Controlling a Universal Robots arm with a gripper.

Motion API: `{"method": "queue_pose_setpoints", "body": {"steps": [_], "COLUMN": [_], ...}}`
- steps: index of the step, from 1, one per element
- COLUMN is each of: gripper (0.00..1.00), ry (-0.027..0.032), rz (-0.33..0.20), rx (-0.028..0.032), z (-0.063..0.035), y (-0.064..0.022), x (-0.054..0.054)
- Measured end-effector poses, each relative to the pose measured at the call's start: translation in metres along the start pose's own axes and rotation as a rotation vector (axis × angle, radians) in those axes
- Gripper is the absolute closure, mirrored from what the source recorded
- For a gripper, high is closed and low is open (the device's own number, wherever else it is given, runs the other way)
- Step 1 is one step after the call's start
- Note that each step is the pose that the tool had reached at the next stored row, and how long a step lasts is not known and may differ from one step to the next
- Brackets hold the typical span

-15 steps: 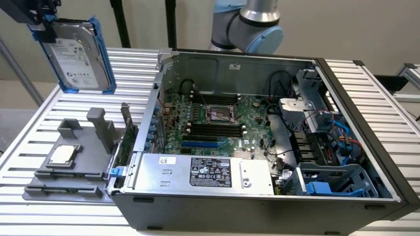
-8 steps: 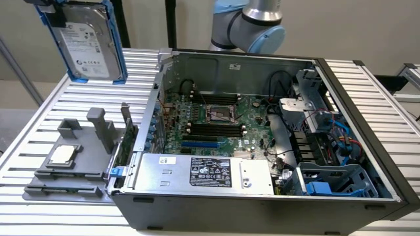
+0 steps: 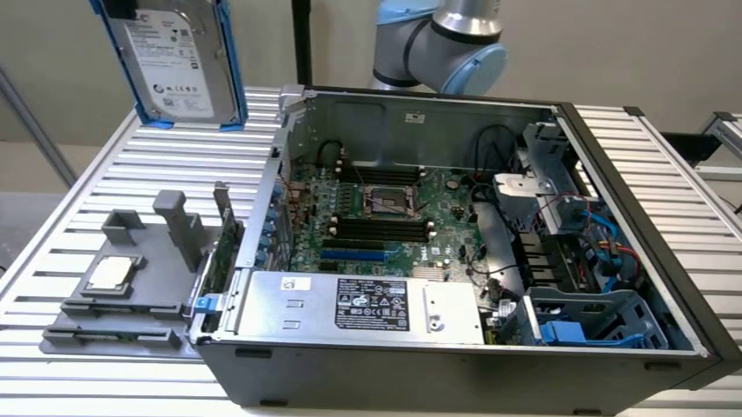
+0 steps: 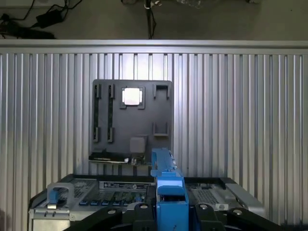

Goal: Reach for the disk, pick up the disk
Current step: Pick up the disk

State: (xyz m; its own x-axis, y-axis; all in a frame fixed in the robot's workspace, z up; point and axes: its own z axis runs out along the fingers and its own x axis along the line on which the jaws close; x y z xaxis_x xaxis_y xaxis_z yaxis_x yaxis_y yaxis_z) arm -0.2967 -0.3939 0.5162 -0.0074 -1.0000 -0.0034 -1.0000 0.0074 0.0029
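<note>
End effector (image 4: pixel 172 212) tight around disk (image 3: pixel 176 68)

The black fingers (image 4: pixel 141 212) of the hand (image 4: pixel 171 214) press against both sides of the disk (image 4: pixel 169 190), seen edge-on as a blue plastic carrier rail. Beyond it lies a computer case (image 4: pixel 115 185) with a blue handle (image 4: pixel 60 194). Farther off, a grey fixture plate (image 4: pixel 103 139) holding a small square silver chip (image 4: pixel 132 96) rests on the ribbed metal surface (image 4: pixel 240 106).

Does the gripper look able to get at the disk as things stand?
Likely yes: the gripper seems closed on the disk, which hangs upright above the table with nothing in the way.
</note>
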Motion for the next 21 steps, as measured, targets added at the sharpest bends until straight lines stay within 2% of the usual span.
{"method": "queue_pose_setpoints", "body": {"steps": [4,12,18,21], "gripper": [0.67,0.67,0.67,0.67], "ry": [-0.0006,-0.0038,-0.0059,-0.0089], "rz": [-0.002,-0.005,-0.005,-0.005], "rx": [-0.0001,-0.0001,-0.0002,-0.0001], "z": [-0.0046,-0.0051,-0.0059,-0.0059], "y": [-0.0150,-0.0473,-0.0695,-0.0827], "x": [0.003,0.007,0.016,0.021]}}
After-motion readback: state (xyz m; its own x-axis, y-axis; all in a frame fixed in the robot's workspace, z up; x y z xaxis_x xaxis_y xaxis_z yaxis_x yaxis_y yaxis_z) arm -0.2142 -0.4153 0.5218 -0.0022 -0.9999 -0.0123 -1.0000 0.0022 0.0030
